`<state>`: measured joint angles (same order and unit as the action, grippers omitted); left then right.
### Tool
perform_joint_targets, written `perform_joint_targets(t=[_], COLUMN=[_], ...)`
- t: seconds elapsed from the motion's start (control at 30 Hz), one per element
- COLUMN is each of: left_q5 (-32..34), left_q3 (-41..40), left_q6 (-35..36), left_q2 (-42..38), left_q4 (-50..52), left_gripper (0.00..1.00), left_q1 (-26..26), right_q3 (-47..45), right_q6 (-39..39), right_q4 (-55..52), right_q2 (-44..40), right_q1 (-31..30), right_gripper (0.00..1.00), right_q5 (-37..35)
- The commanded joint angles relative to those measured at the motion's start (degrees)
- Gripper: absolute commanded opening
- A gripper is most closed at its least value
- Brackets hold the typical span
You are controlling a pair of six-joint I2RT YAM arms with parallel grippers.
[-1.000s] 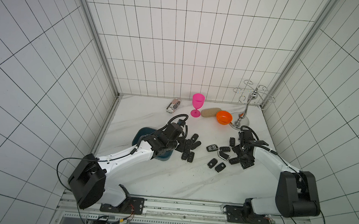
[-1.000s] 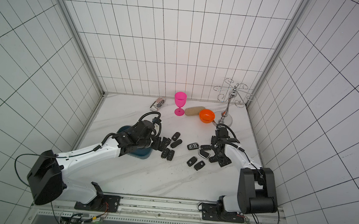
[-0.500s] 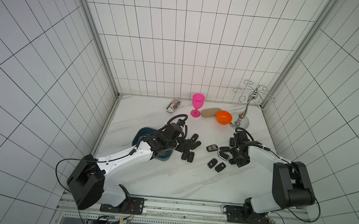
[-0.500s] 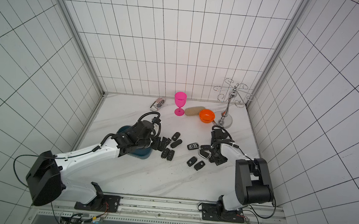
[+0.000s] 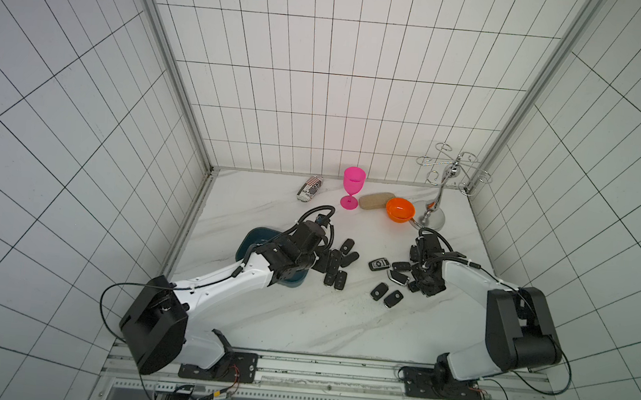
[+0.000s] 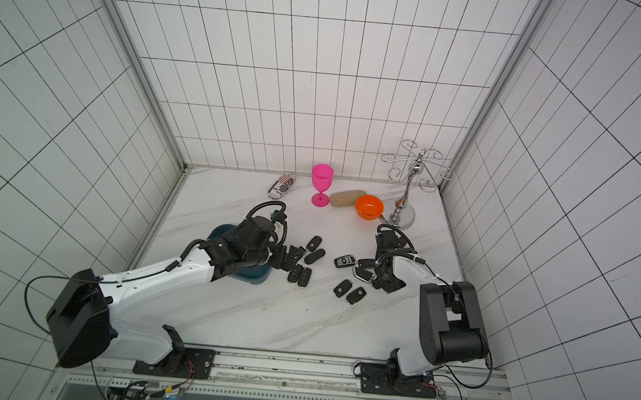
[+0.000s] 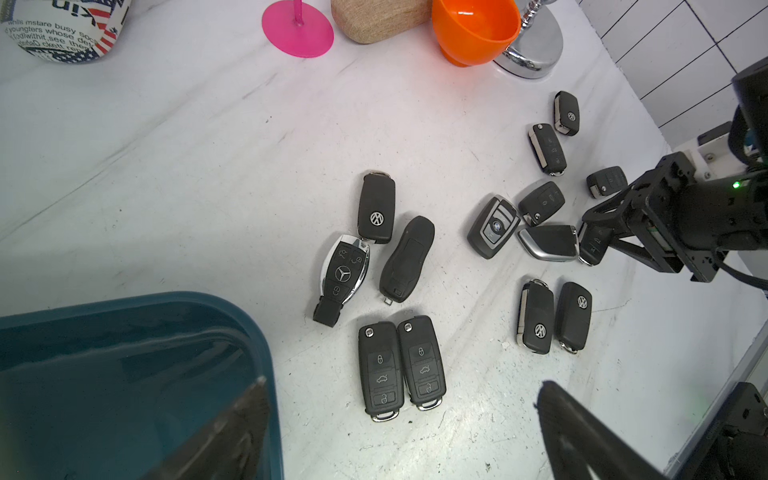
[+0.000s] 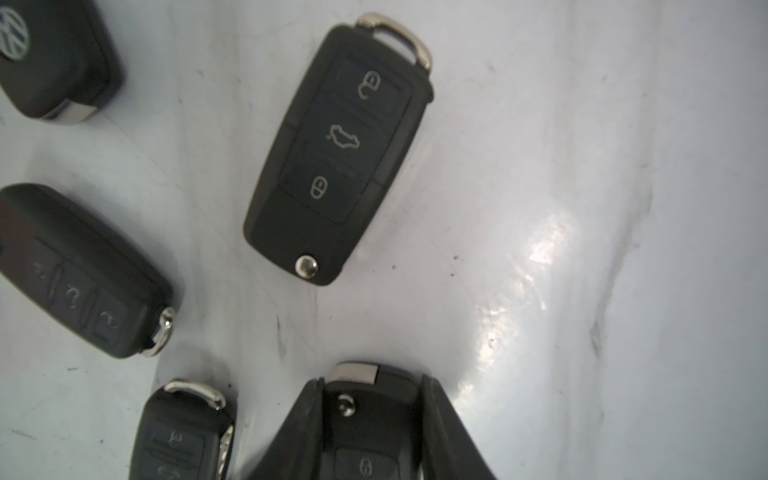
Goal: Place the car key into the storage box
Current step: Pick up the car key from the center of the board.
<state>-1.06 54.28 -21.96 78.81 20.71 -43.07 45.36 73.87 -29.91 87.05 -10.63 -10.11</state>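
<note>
The right pincer (image 8: 372, 379) is clenching a black flip car key (image 8: 374, 419) with a silver end and a lock icon; the left pincer (image 7: 402, 383) is gaping beside the teal storage box (image 7: 174, 298).

Black car key (image 8: 370, 415), teal storage box (image 7: 124, 332), orange bowl (image 7: 473, 37), pink goblet (image 5: 353, 180), white-marbled table (image 5: 300, 318).

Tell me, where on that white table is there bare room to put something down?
The widest bare patch of table lies between the key fobs and the front rail. Another lies between the storage box and the printed can. The middle and back row are crowded.
</note>
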Motion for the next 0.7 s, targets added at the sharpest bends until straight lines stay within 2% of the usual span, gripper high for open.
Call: perform_joint_targets(t=[0.0, 0.2, 0.37, 0.43, 0.53, 0.67], left_q5=[2.6, 11.4, 13.8, 11.8, 9.0, 3.3], left_q3=[-0.2, -1.3, -1.6, -2.0, -3.0, -8.6], left_q6=[-0.1, -3.1, -3.9, -5.6, -10.2, -16.0], left_q2=[-1.6, -2.6, -4.2, -5.2, -7.6, -13.8], left_q4=[-1.1, 1.2, 2.5, 3.1, 5.8, 4.3], left_gripper=[0.98, 0.99, 0.99, 0.99, 0.99, 0.99], left_q1=[-0.1, 0.1, 1.8, 4.6, 11.6, 24.6], right_q3=[1.0, 7.3, 12.3, 14.1, 16.4, 20.5], right_q6=[-1.3, -9.4, -16.7, -19.1, -22.5, -27.2], right_q4=[-5.8, -12.9, -13.1, -10.8, -5.1, 2.1], right_q2=[-4.8, -14.9, -16.6, -15.9, -13.8, -8.1], right_q1=[-2.6, -7.8, -15.0, -18.3, -23.4, -28.3], right_gripper=[0.21, 0.22, 0.23, 0.24, 0.24, 0.24], right_q5=[-4.2, -11.2, -9.4, -7.0, -3.1, 3.0])
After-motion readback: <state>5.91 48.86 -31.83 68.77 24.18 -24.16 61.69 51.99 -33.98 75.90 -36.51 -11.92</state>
